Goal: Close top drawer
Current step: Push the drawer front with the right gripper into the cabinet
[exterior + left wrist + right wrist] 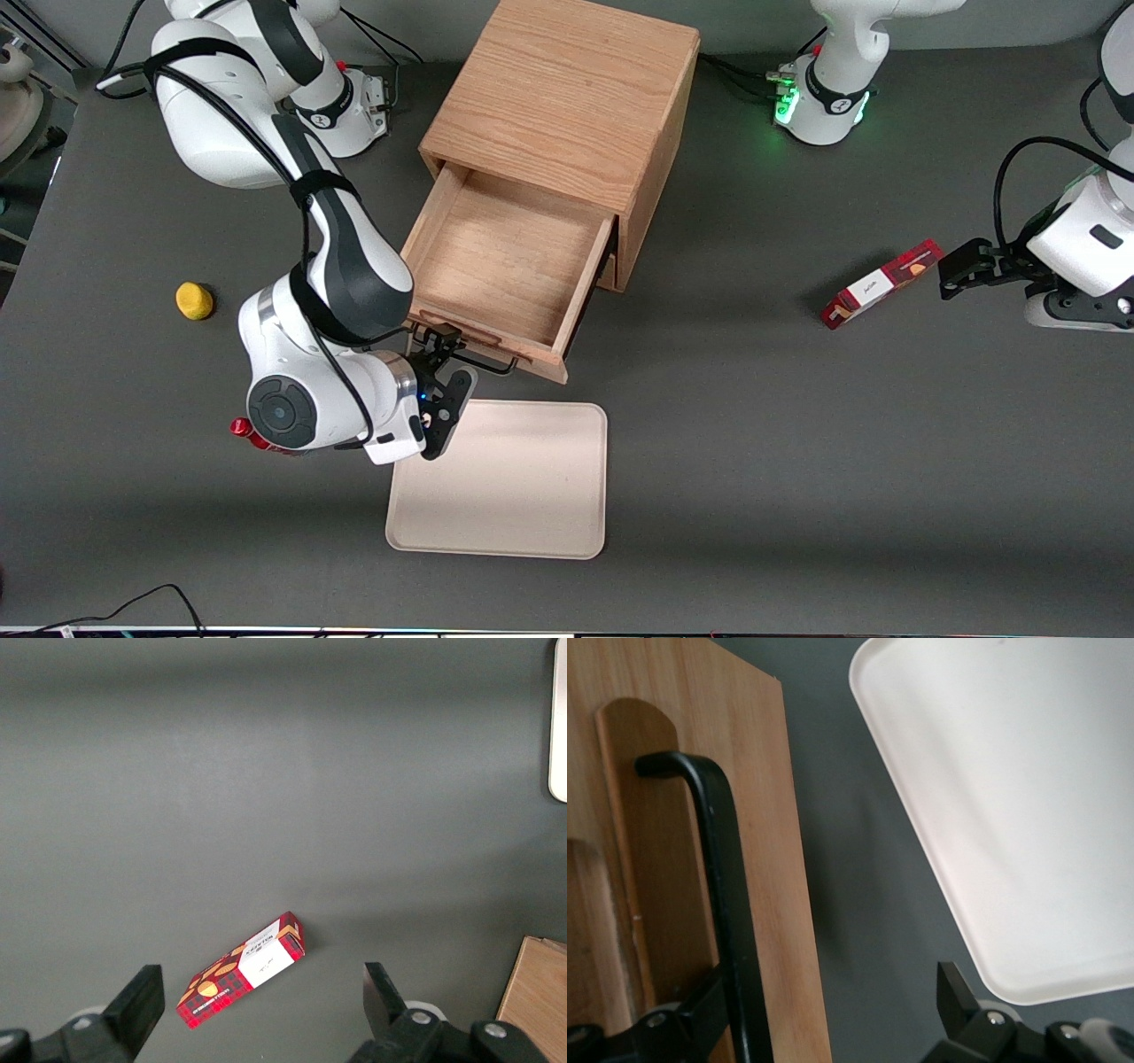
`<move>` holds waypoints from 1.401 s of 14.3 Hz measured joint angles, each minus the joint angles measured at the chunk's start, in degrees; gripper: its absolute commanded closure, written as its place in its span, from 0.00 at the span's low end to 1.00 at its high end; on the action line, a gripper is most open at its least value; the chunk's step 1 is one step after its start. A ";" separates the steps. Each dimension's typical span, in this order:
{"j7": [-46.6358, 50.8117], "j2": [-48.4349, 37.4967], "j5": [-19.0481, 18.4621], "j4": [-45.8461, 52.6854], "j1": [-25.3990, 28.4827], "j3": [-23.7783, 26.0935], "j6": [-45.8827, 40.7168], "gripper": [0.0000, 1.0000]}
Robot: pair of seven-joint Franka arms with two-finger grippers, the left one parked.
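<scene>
The top drawer [505, 257] stands pulled far out of the light-oak cabinet [567, 97], and its inside is empty. Its front panel [775, 859] faces the front camera and carries a black wire handle [485, 363] and a rounded wooden lip strip [642, 850]. My right gripper [447, 365] hovers just in front of that panel, at the handle's end nearer the working arm, and it is open. In the right wrist view the gripper [831, 988] has one finger against the black handle bar [718, 868] and the other out over the grey table.
A cream tray [505, 483] lies on the table just nearer the front camera than the drawer; its rim [939, 868] is close to my gripper. A yellow object [194, 300] and a small red thing [244, 431] lie toward the working arm's end. A red box [881, 283] lies toward the parked arm's end.
</scene>
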 measured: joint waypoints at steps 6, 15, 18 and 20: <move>0.11 -4.32 0.03 -7.07 0.16 2.01 1.47 0.00; 0.69 -16.87 2.09 -28.67 0.12 3.27 10.73 0.00; 0.69 -18.95 3.20 -32.21 0.12 3.84 12.04 0.00; 0.70 -20.45 3.66 -34.29 0.12 4.19 12.66 0.00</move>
